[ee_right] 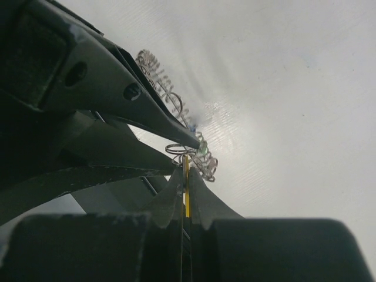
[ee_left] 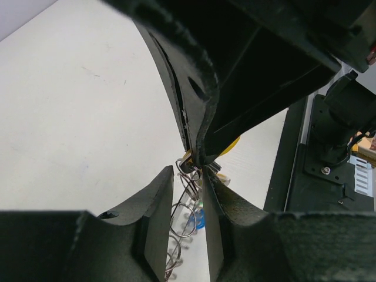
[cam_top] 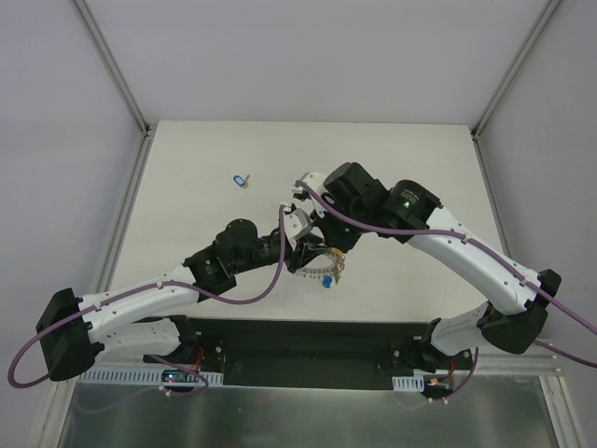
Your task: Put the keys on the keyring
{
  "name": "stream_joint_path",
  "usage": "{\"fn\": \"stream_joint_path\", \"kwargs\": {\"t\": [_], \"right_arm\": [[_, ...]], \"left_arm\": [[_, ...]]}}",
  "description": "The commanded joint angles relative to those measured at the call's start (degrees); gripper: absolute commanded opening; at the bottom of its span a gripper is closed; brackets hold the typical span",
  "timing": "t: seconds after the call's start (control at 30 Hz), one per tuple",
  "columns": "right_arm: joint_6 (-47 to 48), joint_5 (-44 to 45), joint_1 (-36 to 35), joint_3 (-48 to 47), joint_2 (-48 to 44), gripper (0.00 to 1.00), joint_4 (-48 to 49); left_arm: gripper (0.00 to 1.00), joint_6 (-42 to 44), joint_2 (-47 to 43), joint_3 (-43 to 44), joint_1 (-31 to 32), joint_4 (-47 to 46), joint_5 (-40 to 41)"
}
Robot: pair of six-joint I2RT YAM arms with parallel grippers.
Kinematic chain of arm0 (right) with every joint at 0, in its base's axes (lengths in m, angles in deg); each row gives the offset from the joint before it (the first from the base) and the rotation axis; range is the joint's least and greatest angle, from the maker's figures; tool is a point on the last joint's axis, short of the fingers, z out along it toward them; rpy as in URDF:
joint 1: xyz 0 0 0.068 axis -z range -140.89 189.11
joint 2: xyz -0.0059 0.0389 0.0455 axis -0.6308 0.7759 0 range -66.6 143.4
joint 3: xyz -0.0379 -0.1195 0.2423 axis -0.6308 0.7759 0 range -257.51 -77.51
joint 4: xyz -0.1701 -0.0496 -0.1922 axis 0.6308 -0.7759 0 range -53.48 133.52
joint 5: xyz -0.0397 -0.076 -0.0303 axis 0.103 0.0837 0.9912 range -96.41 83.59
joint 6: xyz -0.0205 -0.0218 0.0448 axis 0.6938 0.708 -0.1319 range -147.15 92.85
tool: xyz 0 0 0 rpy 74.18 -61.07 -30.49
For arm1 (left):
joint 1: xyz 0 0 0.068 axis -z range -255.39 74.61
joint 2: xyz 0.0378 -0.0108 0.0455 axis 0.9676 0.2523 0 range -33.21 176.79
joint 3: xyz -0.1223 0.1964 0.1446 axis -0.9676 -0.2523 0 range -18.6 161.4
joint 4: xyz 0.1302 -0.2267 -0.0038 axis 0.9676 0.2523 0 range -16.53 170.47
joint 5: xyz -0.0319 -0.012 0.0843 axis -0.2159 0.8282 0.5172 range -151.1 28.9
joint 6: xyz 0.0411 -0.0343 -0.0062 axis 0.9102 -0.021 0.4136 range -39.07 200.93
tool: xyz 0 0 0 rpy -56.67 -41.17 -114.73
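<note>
The ring hangs well above the white table at centre, with both claws meeting over it. The right claw (ee_right: pixel 185 176) is pinched shut on a yellow key (ee_right: pixel 187 197), likely to thread it. The left claw (ee_left: pixel 197 176) narrowly straddles the ring's wire, seemingly to steady it; I cannot tell whether it grips. The left arm reaches in from seven o'clock, the right from about four. A blue key (cam_top: pixel 241 179) lies at ten o'clock.
</note>
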Motion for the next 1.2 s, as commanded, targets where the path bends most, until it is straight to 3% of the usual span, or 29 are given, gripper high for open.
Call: {"fn": "stream_joint_path", "kwargs": {"t": [0.0, 0.63, 0.97, 1.17], "right_arm": [[-1.87, 1.01, -0.40, -3.89, -0.39, 0.01, 0.02], [-1.87, 0.75, -0.75, -4.68, -0.83, 0.01, -0.95], [-1.43, 0.66, -0.75, -5.65, -1.45, 0.01, -1.83], [-1.08, 0.66, -0.75, -5.91, -1.89, 0.01, -2.18]], "left_arm": [[0.26, -0.21, 0.17, 1.30, 0.33, -1.54, -0.35], [0.23, 1.38, 1.40, 0.77, 0.33, 0.57, 0.97], [0.11, 3.48, 1.84, 1.39, 0.33, 3.21, 2.82], [0.11, 3.49, 2.37, 1.47, 0.33, 3.39, 2.29]]}}
